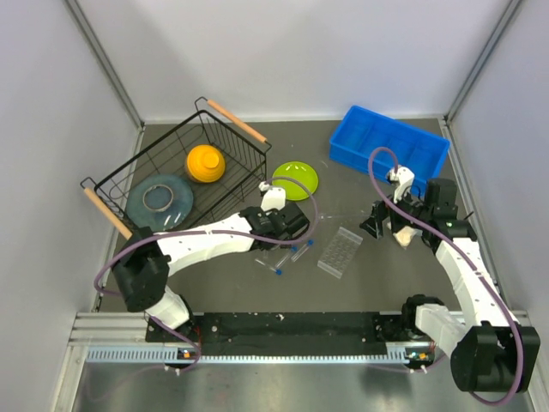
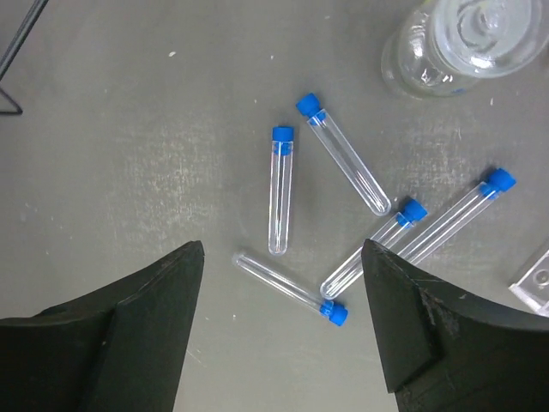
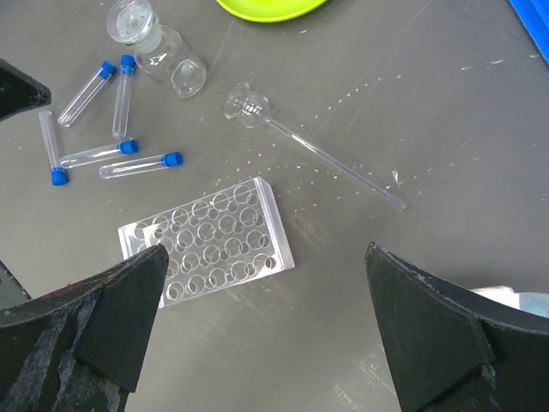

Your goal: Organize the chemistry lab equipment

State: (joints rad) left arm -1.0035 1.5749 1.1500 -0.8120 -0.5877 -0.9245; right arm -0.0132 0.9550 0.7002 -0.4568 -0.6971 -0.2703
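Left wrist: fingers [image 2: 129,343] spread, seemingly above tubes [image 2: 280,193].

Bright, even overhead light fills all 3 views, and the shadows are faint and soft-edged. The dark grey matte table [image 1: 369,287] stays dull, showing only pale scuffs. Small highlights glint on the clear blue-capped tubes [image 2: 280,189] and the clear plastic grid rack [image 3: 206,240]. Both wrist views render the tabletop sharply.

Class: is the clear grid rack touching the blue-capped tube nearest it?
Apart. The right wrist view shows a strip of bare table between the grid rack and that blue-capped tube.
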